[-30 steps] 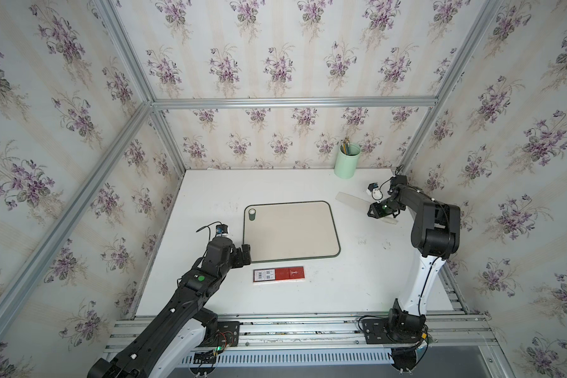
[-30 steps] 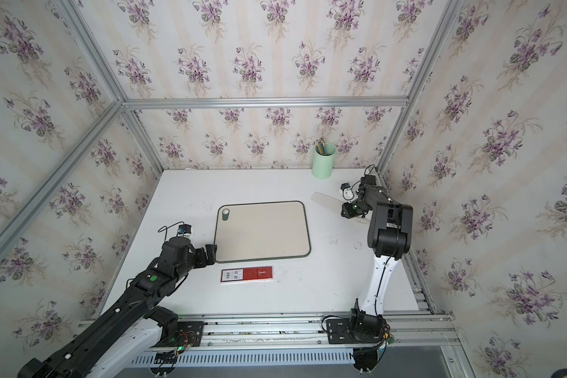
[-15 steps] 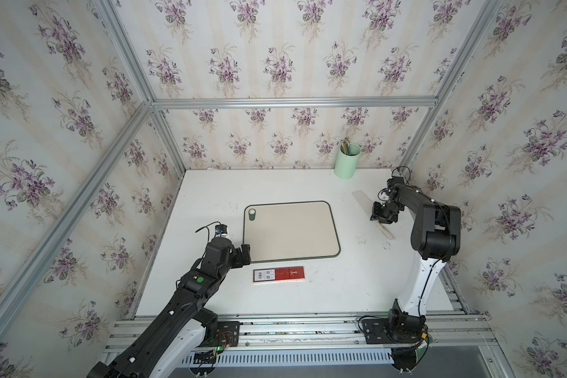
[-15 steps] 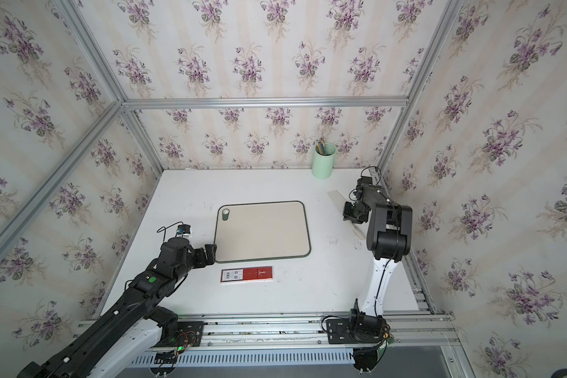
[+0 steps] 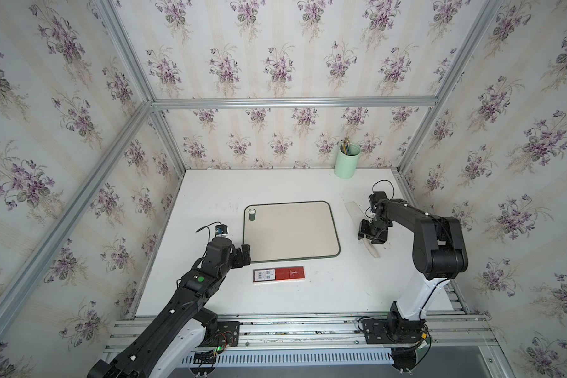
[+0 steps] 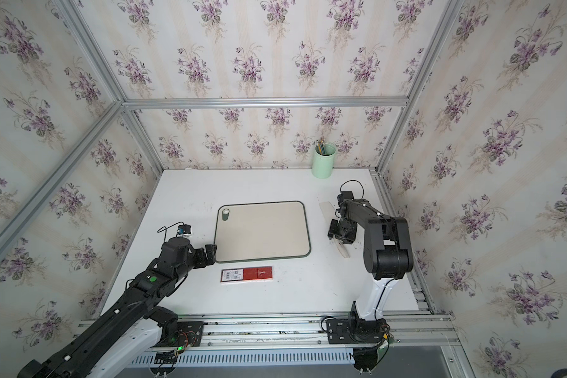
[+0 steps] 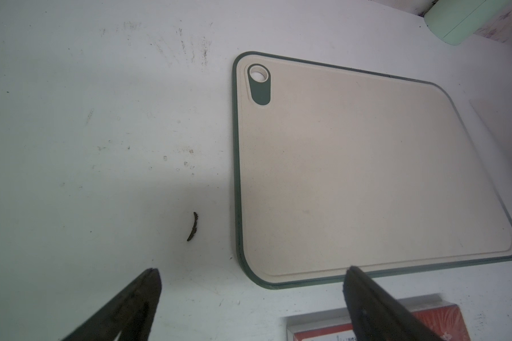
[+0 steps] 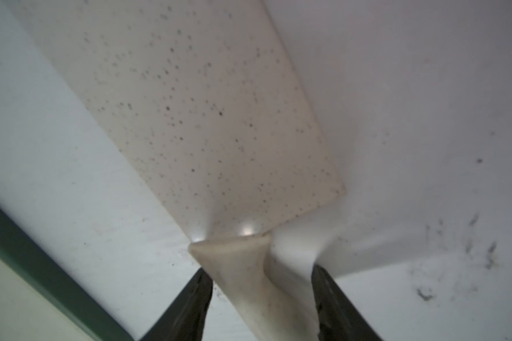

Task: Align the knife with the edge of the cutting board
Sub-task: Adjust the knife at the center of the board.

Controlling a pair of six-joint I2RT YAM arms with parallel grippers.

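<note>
Right wrist view: right gripper spread astride the knife handle, gap on one side; top views hide that. Left gripper spread.

Both arms are black with white base links. The left arm carries a green dot well behind its fingers; a black cable loops behind the fingers of the right arm

Floral wallpaper covering all walls, purple bouquets repeating on pale striped ground. Aluminium frame running along wall joints and corners. White tabletop lying flat, carrying dark scuff marks. Mint green cup standing at far edge against back wall, holding pencils. Slotted aluminium rails spanning near edge. Soft even light falling, shadows staying faint.
</note>
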